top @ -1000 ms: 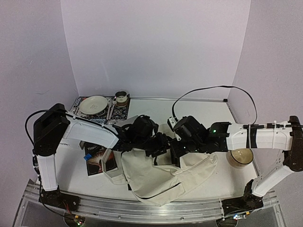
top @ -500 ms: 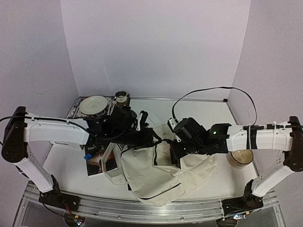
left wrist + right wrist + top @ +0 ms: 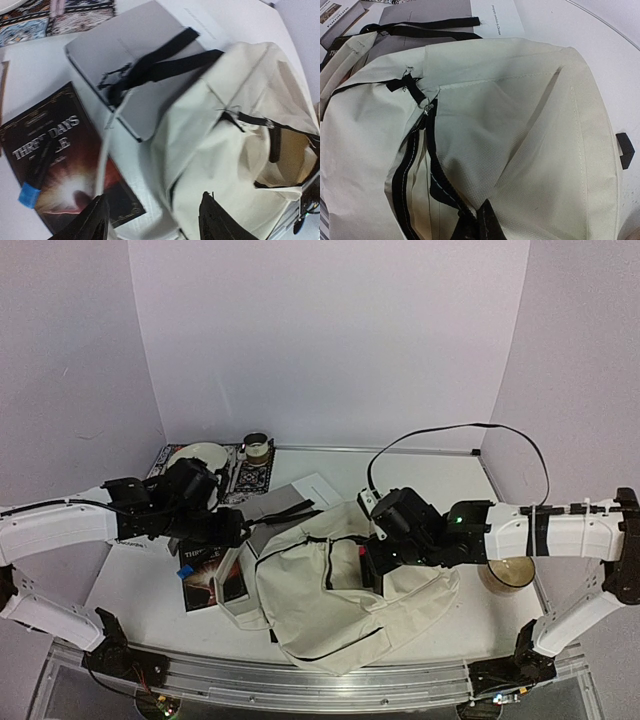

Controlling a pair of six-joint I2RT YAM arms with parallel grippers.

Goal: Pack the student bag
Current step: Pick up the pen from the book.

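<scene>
- Since a second ago my left arm has swung back from the bag [image 3: 330, 610] to the left of the frame. The left fingers [image 3: 156, 225] stand well apart, holding nothing.
- My right fingers [image 3: 479, 227] are pinched tight on the bag's rim by the zipper.
- Bag lies mid-frame on the desk [image 3: 440, 475], unzipped; inside I see only fabric.
- Packing looks barely begun: book [image 3: 60, 165], pen [image 3: 36, 170] and grey folder [image 3: 125, 65] lie outside, to its left.

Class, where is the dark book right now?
In the top view, the dark book lies on the table's left side, just left of the student bag.
</scene>
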